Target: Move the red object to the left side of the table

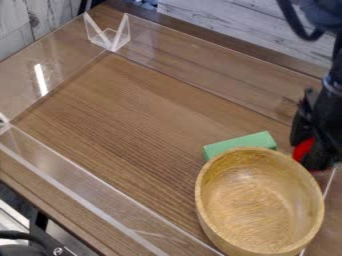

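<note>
At the right edge of the camera view, just past the wooden bowl's far rim, a bit of the red object (306, 153) shows between the black fingers (302, 132) of my gripper (314, 152). The gripper stands low over the table (134, 100) with its jaws on either side of the red toy. Most of the toy is hidden by the fingers, and I cannot see whether the pads press on it. The arm rises out of the frame at the upper right.
A large wooden bowl (259, 205) sits at the front right, close to the gripper. A flat green block (239, 146) lies just behind the bowl's rim. Clear acrylic walls (80, 185) edge the tabletop, and a clear bracket (107, 32) stands at the far left.
</note>
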Robot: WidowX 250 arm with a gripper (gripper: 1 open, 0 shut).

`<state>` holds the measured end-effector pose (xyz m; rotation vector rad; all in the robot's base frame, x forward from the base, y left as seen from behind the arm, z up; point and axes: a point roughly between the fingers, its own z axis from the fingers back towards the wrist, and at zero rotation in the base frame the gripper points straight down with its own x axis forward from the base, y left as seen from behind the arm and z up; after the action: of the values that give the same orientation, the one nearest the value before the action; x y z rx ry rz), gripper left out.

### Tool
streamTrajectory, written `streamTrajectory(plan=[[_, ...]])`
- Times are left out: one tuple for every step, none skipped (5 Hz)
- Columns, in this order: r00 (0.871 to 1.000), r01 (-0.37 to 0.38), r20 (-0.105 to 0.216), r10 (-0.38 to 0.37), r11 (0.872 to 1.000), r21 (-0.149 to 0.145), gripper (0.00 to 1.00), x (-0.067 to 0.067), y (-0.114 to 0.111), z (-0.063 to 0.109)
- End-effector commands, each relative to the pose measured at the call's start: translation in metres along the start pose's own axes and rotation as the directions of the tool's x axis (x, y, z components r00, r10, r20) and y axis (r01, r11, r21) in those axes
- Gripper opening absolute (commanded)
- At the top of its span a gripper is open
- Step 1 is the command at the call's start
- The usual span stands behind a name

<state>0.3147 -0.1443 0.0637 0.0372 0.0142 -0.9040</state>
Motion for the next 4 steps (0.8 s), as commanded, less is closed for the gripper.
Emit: streamTrajectory(plan=[[0.99,-0.092,0.114,0.077,0.987,0.134,0.0,-0.011,0.023,0.073],[0.976,-0.189,0.145,0.163,0.965,0.184,0.0,-0.026,0.047,0.105],[0.972,-0.199,0.166,0.167,0.959,0.201,0.0,-0.042,0.052,0.122],[0.97,-0.206,0.176,0.17,0.955,0.215,0.0,-0.06,0.056,0.136]])
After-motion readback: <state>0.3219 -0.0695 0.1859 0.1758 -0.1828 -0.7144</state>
